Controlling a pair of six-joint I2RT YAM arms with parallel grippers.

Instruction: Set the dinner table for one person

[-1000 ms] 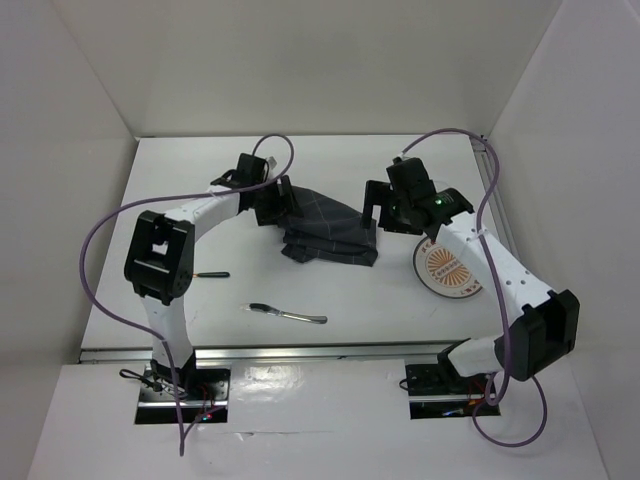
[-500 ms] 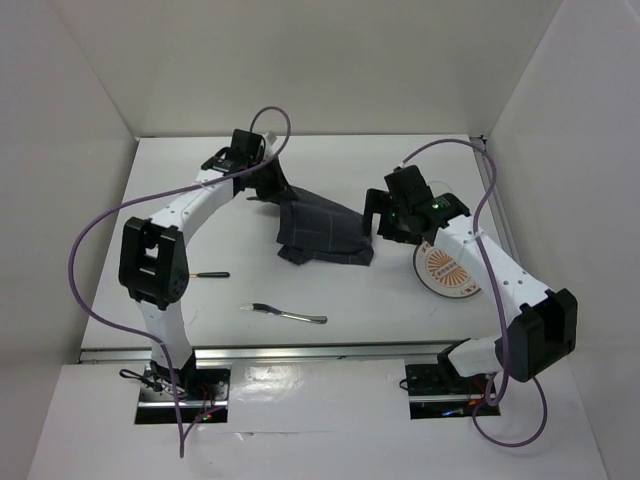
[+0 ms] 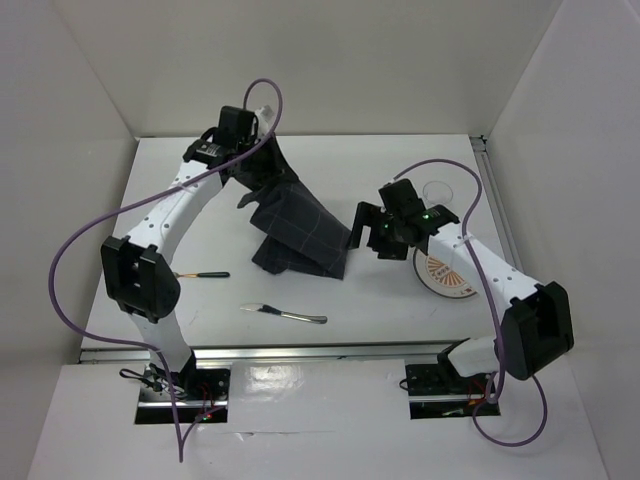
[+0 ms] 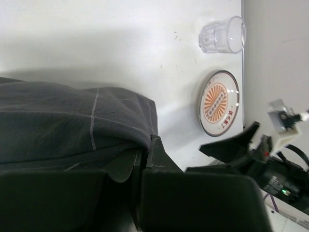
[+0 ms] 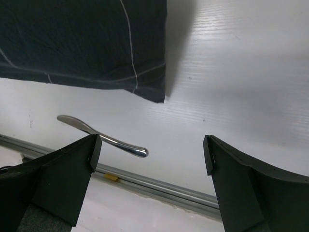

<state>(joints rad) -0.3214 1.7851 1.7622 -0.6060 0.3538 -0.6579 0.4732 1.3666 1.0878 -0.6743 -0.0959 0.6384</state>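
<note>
My left gripper (image 3: 258, 166) is shut on the top edge of the dark grey cloth (image 3: 297, 232) with pale grid lines. It holds that edge up over the back of the dinner table (image 3: 330, 295), and the cloth drapes down to the surface. The left wrist view shows the cloth (image 4: 72, 123) pinched between the closed fingertips of the left gripper (image 4: 145, 145). My right gripper (image 3: 363, 238) stands open just right of the cloth's lower corner. In the right wrist view nothing lies between the fingers of the right gripper (image 5: 149, 154), and the cloth (image 5: 82, 43) hangs ahead of them.
An orange-patterned plate (image 3: 447, 275) lies at the right under my right arm, with a clear glass (image 3: 437, 190) behind it. A silver utensil (image 3: 286, 315) lies near the front edge. A dark-handled utensil (image 3: 205, 274) lies at the left. A metal rail (image 5: 159, 186) borders the table's front.
The left gripper has shut on the cloth and raised it toward the back left, so the cloth now hangs stretched. The right gripper has moved left and nearer, to the cloth's lower corner.
</note>
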